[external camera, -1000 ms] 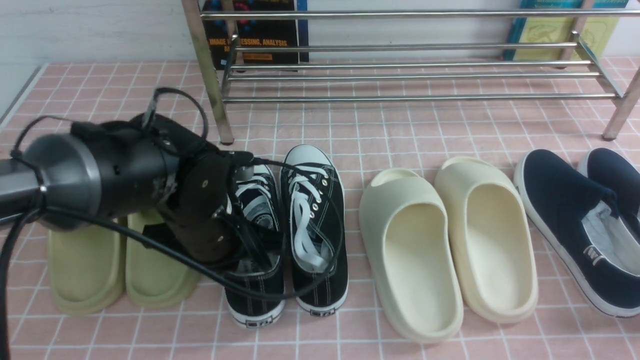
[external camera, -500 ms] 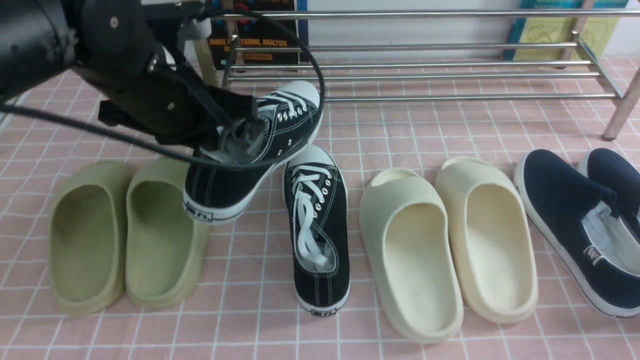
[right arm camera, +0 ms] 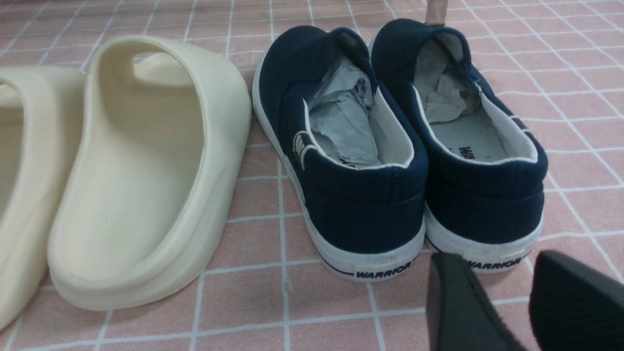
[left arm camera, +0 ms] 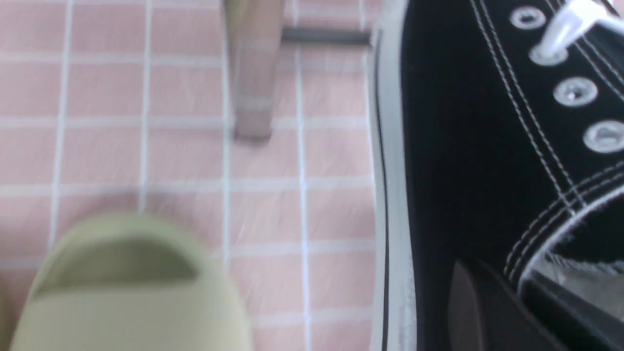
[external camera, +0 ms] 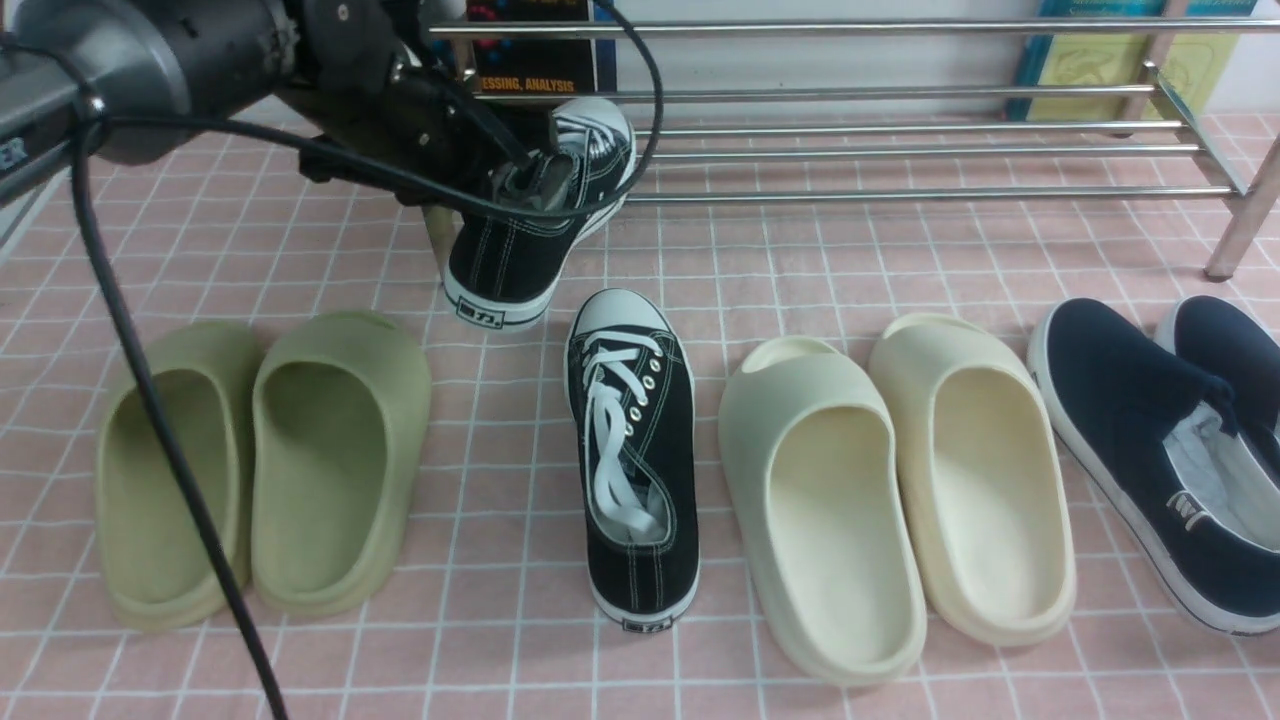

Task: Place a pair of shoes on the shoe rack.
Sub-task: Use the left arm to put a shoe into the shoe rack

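Reading WARRIOR on navy slip-on shoes (right arm camera: 351, 209), "ESSING, ANALYSIS" on dark book (external camera: 530, 60), stretching left arm (external camera: 230, 60) before shoe rack (external camera: 850, 28), clamping tilted black sneaker (external camera: 510, 255) in left jaws, holding right jaws apart

The canvas lace-up sneakers (external camera: 640, 480) are black with white laces, white toe caps and soles, and white stitching. The slip-on shoes (right arm camera: 360, 204) are navy with white soles, white trim and black "WARRIOR" lettering at the heels. One pair of foam slides (external camera: 330, 480) is muted green, the other (external camera: 820, 520) cream. The shoe rack (external camera: 850, 194) is silvery. Pink tiles with a white grid pattern the surface (external camera: 800, 270). One book (external camera: 535, 65) shows black, blue and orange, another (external camera: 1100, 75) teal and yellow-green.
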